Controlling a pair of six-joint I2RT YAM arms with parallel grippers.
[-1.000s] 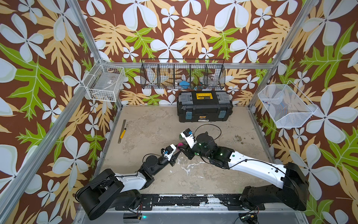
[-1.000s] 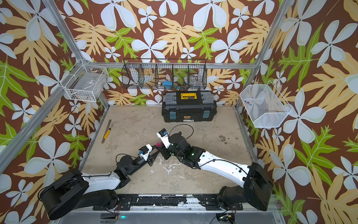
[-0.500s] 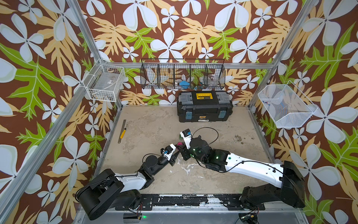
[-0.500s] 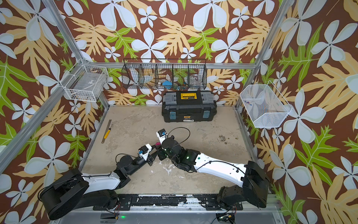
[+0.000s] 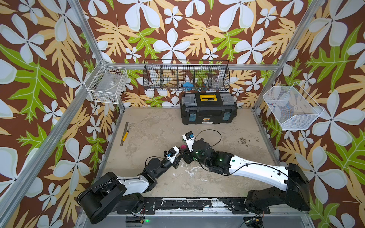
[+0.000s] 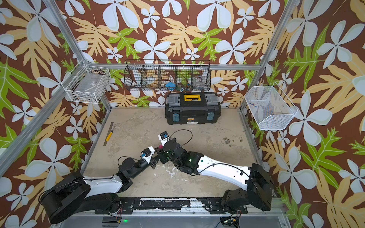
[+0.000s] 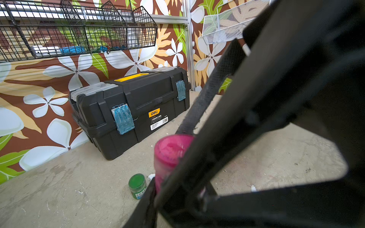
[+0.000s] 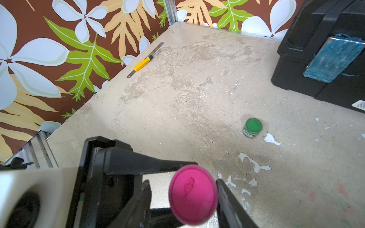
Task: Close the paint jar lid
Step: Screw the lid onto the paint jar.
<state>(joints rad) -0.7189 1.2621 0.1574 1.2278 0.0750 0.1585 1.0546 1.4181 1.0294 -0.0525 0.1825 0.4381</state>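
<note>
A small pink paint jar [image 7: 167,158] stands upright between the fingers of my left gripper [image 7: 179,194], which is shut on its body. Its pink lid [image 8: 193,195] sits on top of it. My right gripper [image 8: 184,197] straddles the lid from above with its jaws open. One finger [image 8: 225,195] is at the lid's edge and the other finger [image 8: 145,197] stands apart from it with floor showing in the gap. In both top views the jar [image 5: 183,146] [image 6: 161,146] shows as a pink spot where the two arms meet at mid-table.
A green-lidded jar [image 8: 252,128] [image 7: 137,185] stands on the floor just beyond the pink one. A black toolbox [image 5: 208,110] sits at the back wall. A steel ruler and a yellow-handled screwdriver [image 5: 124,134] lie by the left wall. Wire baskets [image 5: 186,78] hang on the walls.
My right gripper's jaws have spread apart around the pink lid, and its wrist has turned a little. The left gripper and the jar have stayed in place.
</note>
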